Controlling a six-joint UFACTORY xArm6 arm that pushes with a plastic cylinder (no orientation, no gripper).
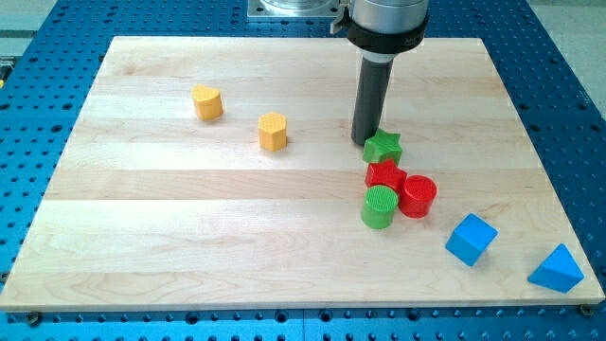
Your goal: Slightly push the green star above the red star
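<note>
tool: a bare rod, nothing held, my tip (365, 142) is set against the green star (383, 147) | green star: found just above the red star (384, 175) | tip placed there so a small push is given

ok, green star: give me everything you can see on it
The green star is a small, solid, matte green block with a star-shaped top face, lying flat on the wooden board, right of centre. My tip sits against its left edge, seemingly touching. The red star lies directly below it in the view, apparently in contact. Nothing rests on top of it.
</note>
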